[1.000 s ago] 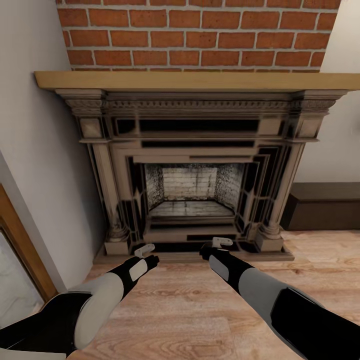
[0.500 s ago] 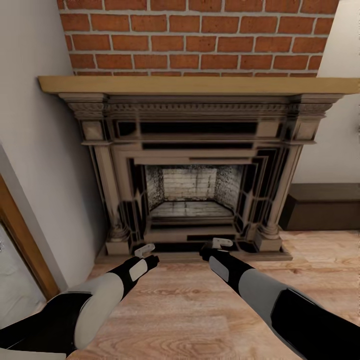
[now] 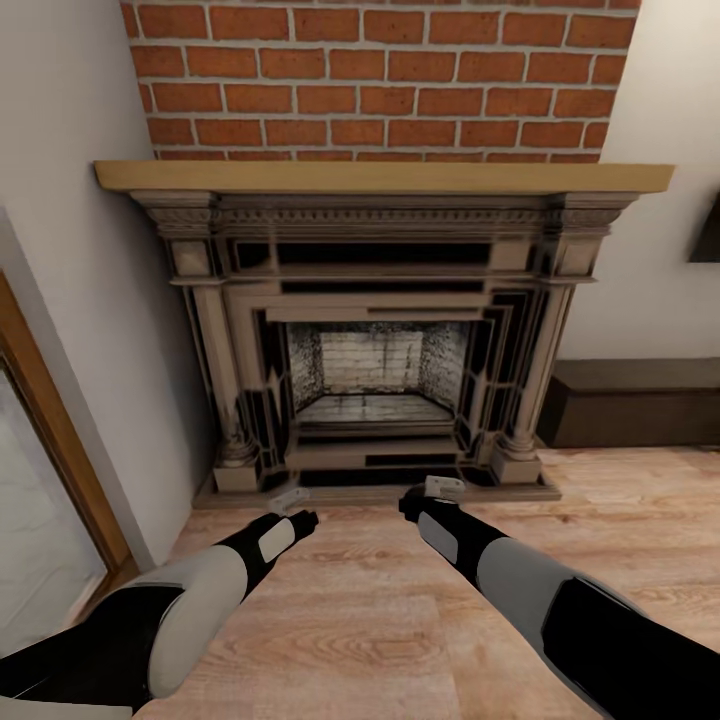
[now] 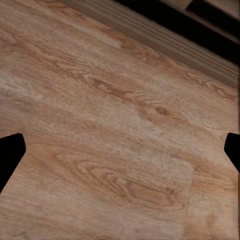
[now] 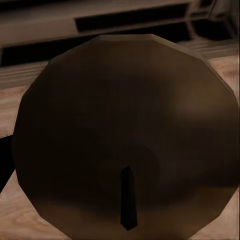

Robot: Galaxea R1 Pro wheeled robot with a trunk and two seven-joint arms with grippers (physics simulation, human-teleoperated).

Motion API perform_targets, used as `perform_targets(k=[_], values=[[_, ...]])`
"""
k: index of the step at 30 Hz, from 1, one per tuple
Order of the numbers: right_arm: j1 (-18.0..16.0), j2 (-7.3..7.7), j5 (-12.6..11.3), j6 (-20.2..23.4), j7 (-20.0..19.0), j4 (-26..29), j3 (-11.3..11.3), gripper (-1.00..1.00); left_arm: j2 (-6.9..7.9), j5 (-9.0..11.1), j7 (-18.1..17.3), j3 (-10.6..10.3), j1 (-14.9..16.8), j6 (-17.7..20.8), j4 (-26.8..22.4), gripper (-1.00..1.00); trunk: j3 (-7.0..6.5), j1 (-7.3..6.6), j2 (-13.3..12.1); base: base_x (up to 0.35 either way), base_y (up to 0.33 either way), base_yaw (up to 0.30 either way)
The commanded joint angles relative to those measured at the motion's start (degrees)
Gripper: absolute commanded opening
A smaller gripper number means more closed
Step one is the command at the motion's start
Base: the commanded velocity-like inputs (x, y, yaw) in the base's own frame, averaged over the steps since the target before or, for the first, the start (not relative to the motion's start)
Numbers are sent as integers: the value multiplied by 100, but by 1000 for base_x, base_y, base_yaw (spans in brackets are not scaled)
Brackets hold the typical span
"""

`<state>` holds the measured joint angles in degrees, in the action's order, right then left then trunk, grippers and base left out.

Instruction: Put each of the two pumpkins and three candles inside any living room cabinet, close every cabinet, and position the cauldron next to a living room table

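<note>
view now further right, dark cabinet (image 3: 635,402) beside fireplace (image 3: 375,330); right pincer (image 3: 432,492) gripping candle (image 5: 125,135); left pincer (image 3: 292,503) open

Cut off, covered or too close to read

In the head view we see the long low dark-brown wood cabinet (image 3: 640,402) run off the right edge, a black wall-mounted panel (image 3: 708,232) reduced to a corner, and the wood-framed glass door (image 3: 45,520) clipped at the left. The left pincer (image 3: 291,499) and right pincer (image 3: 441,489) point away, so we cannot read their jaws there. In the right wrist view a round dark-tan candle end (image 5: 125,135) sits so close that it hides the pincer's fingers.
</note>
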<state>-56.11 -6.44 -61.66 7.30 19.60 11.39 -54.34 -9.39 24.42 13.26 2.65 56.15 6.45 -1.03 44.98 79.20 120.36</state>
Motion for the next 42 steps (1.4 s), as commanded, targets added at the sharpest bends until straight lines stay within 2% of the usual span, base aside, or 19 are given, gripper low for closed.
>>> perform_targets(k=[1,18,32,42], values=[[-5,2,-13,28,35,12,-42,-100,-1,-3,24,25,1,29,-11,100,0,-4,3,-166,-69,-143],[-5,17,-6,26,37,12,-34,-100,-1,1,19,25,1,32,-11,100,-102,-4,3,-22,-9,-195],[-5,11,-4,26,44,12,-42,-100,-17,1,11,25,-5,41,-10,100,-110,-4,3,0,0,-39],[-5,11,-11,26,44,12,-42,-100,-28,1,15,26,-7,34,-11,100,-144,-4,3,0,0,-239]])
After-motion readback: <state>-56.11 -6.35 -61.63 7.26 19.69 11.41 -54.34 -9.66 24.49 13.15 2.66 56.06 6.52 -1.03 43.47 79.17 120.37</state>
